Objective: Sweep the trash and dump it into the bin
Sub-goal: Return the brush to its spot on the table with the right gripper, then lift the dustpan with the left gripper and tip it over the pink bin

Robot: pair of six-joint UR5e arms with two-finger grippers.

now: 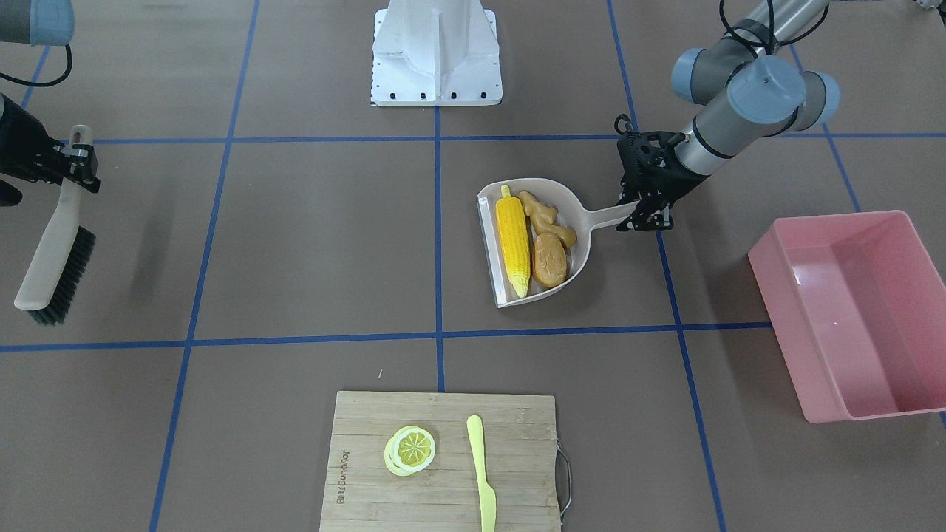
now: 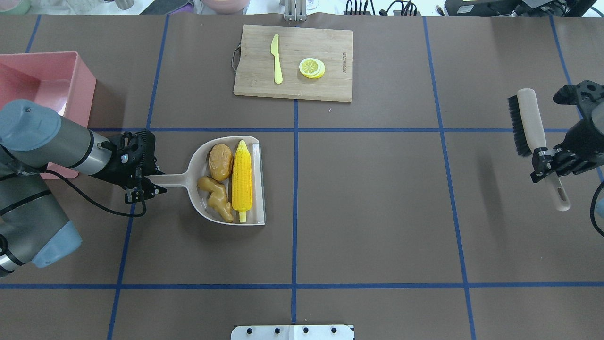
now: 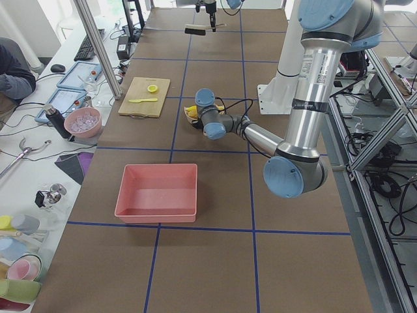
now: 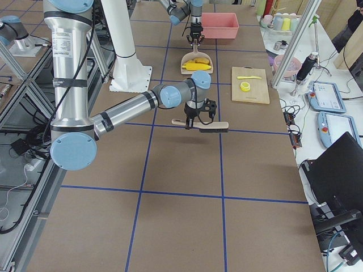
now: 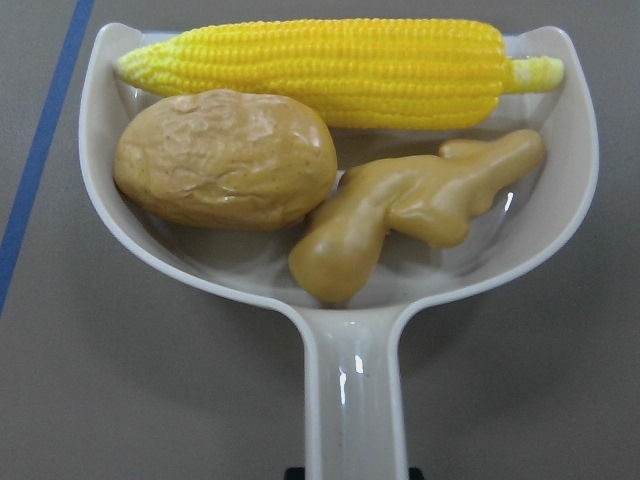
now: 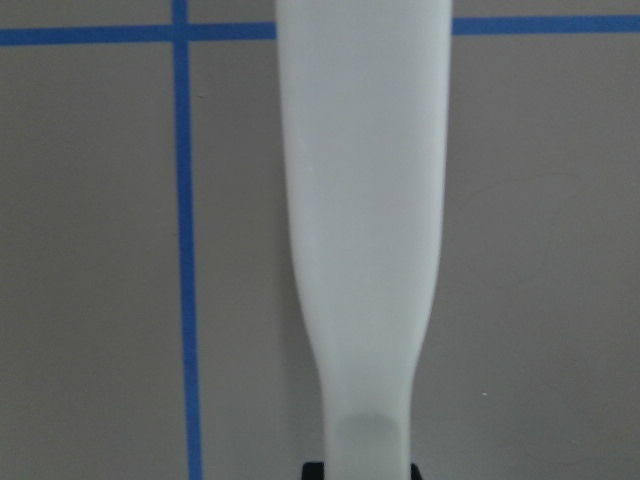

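Note:
The yellow corn cob [image 2: 242, 181], the brown potato [image 2: 220, 162] and the tan ginger root [image 2: 215, 192] lie together in the beige dustpan [image 2: 257, 184] near the table's middle. The left wrist view shows them close: corn [image 5: 330, 72], potato [image 5: 225, 158], ginger [image 5: 400, 205]. My left gripper [image 2: 144, 186] is shut on the dustpan's handle [image 1: 610, 216]. The pink bin [image 2: 45, 80] stands beyond my left arm, apart from the pan; it also shows in the front view [image 1: 857, 310]. My right gripper [image 2: 547, 163] is shut on the handle of a beige brush [image 2: 531, 123] with black bristles, held far right.
A wooden cutting board [image 2: 330, 85] at the far edge carries yellow lemon slices [image 2: 312, 67] and a yellow plastic knife [image 2: 276, 59]. The robot's white base [image 1: 436, 52] is at the near edge. Blue tape lines cross the brown table.

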